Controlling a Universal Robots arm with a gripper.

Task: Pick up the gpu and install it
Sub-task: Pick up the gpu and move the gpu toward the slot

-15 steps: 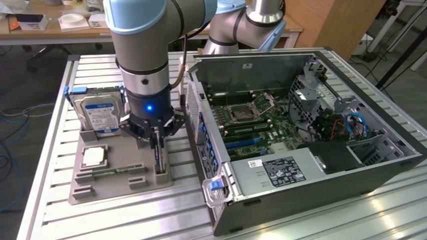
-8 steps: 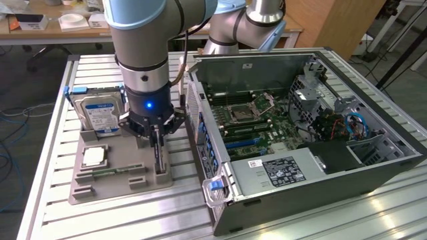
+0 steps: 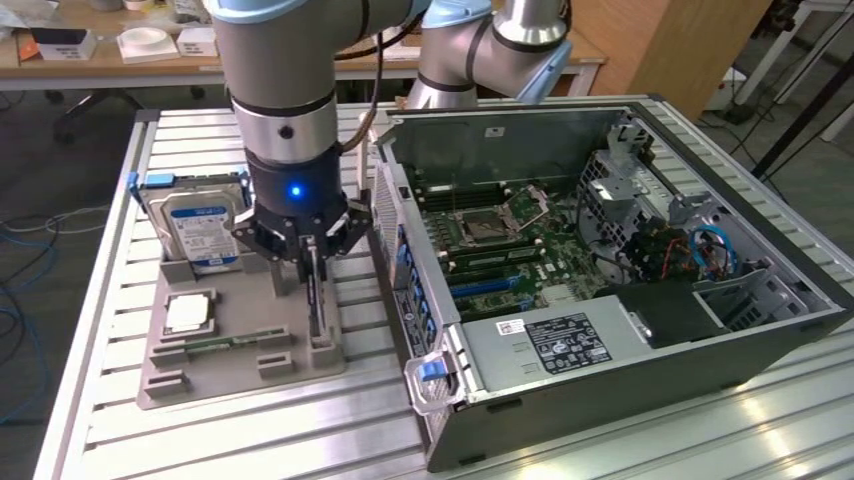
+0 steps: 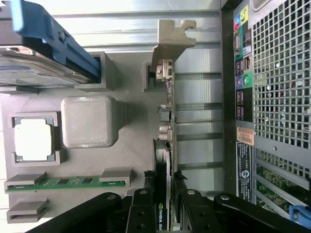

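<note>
The gripper (image 4: 163, 196) is seen closest in the wrist view, its black fingers (image 4: 140, 208) pressed against both faces of the gpu (image 4: 162, 165), so that the card's upper edge is clamped between them.

A table (image 3: 227, 430) of ribbed aluminium slats is used as the work surface. A grey holder tray (image 3: 240, 375) is laid on it toward the exterior view's left, and an open computer case (image 3: 747, 330) is set just beside it on the exterior view's right, with its green motherboard (image 3: 521, 250) exposed. A silver hard drive (image 3: 198, 225) with a blue-white label is stood upright at the far end of the tray; a square processor (image 3: 187, 313) and a thin green memory stick (image 3: 220, 343) are seated in their own recesses. Behind the table, a wooden desk (image 3: 80, 70) is visible, and cables (image 3: 27, 230) are strewn on the floor.

The gpu is stood on edge along the tray's side nearest the case, directly under the arm (image 3: 280, 90). It is seen as a thin black board with a green logo on its top edge. A grey metal bracket (image 4: 172, 39) with a bent tab is fixed at the end away from the fingers. Whether it has been raised from its slots cannot be told.
</note>
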